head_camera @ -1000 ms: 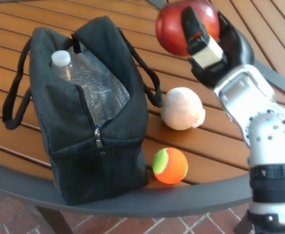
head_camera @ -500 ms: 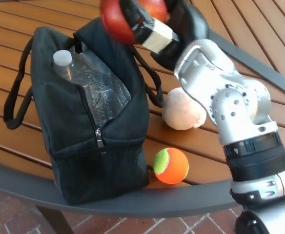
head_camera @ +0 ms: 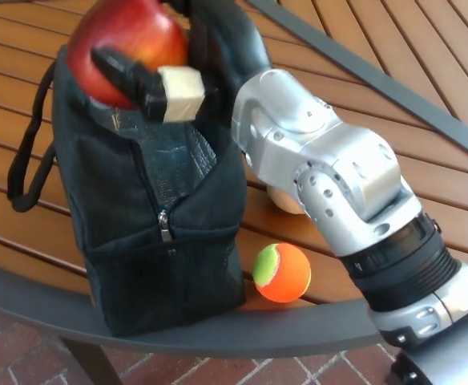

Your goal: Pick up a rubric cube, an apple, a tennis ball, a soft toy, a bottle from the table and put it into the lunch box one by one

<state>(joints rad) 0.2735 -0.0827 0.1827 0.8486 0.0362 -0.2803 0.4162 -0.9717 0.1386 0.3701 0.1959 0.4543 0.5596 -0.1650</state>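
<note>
My right hand (head_camera: 182, 56) is shut on a red apple (head_camera: 130, 40) and holds it right above the open top of the black lunch bag (head_camera: 154, 241). The arm reaches across from the lower right and hides the far part of the bag's opening and the bottle inside it. An orange and green tennis ball (head_camera: 281, 273) lies on the table beside the bag's right corner. Only a sliver of the pale soft toy (head_camera: 280, 200) shows behind my forearm. My left hand is out of view.
The bag stands near the front edge of a round wooden slat table (head_camera: 50, 160) with a dark metal rim (head_camera: 282, 329). Its carry strap (head_camera: 26, 152) hangs off the left side. Brick paving lies below.
My right arm has swung left across the table with the apple, from above the soft toy to over the bag's opening. The bottle and most of the toy are now hidden.
</note>
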